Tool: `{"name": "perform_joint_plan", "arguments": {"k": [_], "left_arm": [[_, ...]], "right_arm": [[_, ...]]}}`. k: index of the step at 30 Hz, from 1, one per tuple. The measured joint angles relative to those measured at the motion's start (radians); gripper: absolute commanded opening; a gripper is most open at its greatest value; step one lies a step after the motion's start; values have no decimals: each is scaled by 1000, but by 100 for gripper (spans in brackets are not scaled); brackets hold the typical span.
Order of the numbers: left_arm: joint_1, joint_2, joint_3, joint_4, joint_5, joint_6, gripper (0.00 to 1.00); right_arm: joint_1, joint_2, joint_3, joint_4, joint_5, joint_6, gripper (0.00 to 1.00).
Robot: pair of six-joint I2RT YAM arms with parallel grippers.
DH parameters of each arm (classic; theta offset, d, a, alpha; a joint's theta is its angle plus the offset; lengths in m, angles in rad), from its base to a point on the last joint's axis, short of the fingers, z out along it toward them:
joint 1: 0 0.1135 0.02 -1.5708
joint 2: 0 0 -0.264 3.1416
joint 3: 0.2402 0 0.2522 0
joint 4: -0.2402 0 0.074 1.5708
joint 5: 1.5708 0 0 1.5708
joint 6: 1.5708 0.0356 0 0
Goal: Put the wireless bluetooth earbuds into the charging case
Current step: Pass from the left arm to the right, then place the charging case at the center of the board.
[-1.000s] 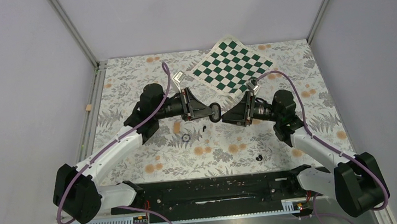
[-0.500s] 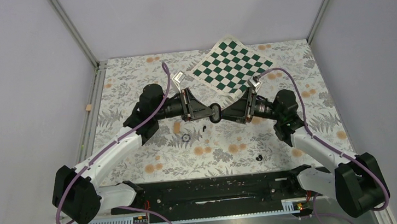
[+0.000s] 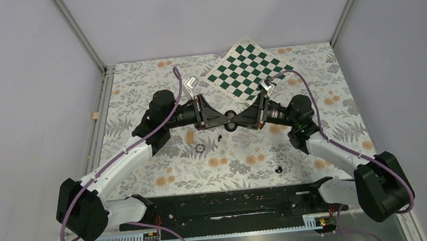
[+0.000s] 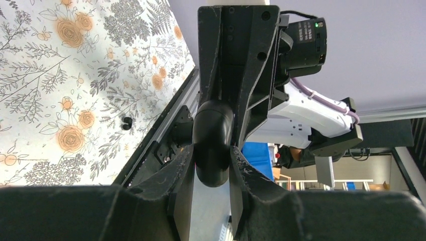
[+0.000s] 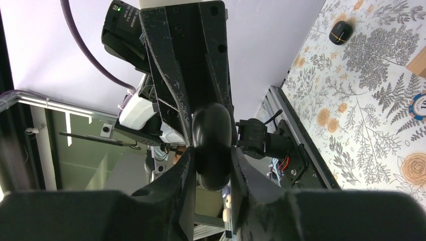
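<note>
Two earbuds lie loose on the flowered table [image 3: 324,68]. The near earbud [image 3: 278,169] sits close to the table's near edge, well apart from the arms' tips. The far earbud [image 3: 219,137] lies just below the raised case as seen from overhead. Neither is in the case yet, so they seem parked there until it is open.

Beyond the far earbud, the charging case [image 3: 231,119] hangs above the table between the two arms, which meet nose to nose. The left gripper [image 4: 211,150] pinches it across its narrow width. The right gripper [image 5: 211,153] has its fingers pressed against the case's sides from the opposite end. Holding it from both ends probably steadies it while the lid is worked open, or lets it be passed across; I cannot tell which.

The case looks like a smooth, glossy black pebble, rounded at the ends. Its lid seems shut, with no seam or inside showing. Farthest off lies a green checked mat [image 3: 249,70].
</note>
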Motion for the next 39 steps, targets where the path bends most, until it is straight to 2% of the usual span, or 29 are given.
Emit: {"name": "perform_joint_plan", "arguments": {"k": [1, 2, 7, 13, 21, 23, 27, 33, 36, 39], "left_arm": [[1, 0, 0, 0, 0, -2, 0], [2, 0, 0, 3, 0, -6, 0], [10, -2, 0, 9, -1, -23, 0], [28, -2, -1, 1, -6, -21, 0], [31, -21, -28, 84, 19, -61, 1], [33, -21, -35, 106, 27, -75, 7], [36, -21, -40, 120, 33, -87, 36], [63, -58, -37, 73, 42, -39, 56], [82, -95, -2, -16, 35, 29, 71], [86, -117, 56, -117, 16, 112, 72]], "right_arm": [[0, 3, 0, 10, 0, 3, 4], [0, 5, 0, 17, 0, 3, 0], [0, 48, -23, 143, 7, 53, 0], [0, 209, -52, 467, -1, 220, 0], [0, 226, -51, 569, -12, 275, 0], [0, 226, -51, 575, -12, 283, 0], [0, 228, -51, 578, -10, 293, 0], [-1, 218, -52, 504, -6, 290, 0], [-3, 189, -52, 413, -3, 268, 0], [-11, 145, -52, 286, -1, 237, 0]]}}
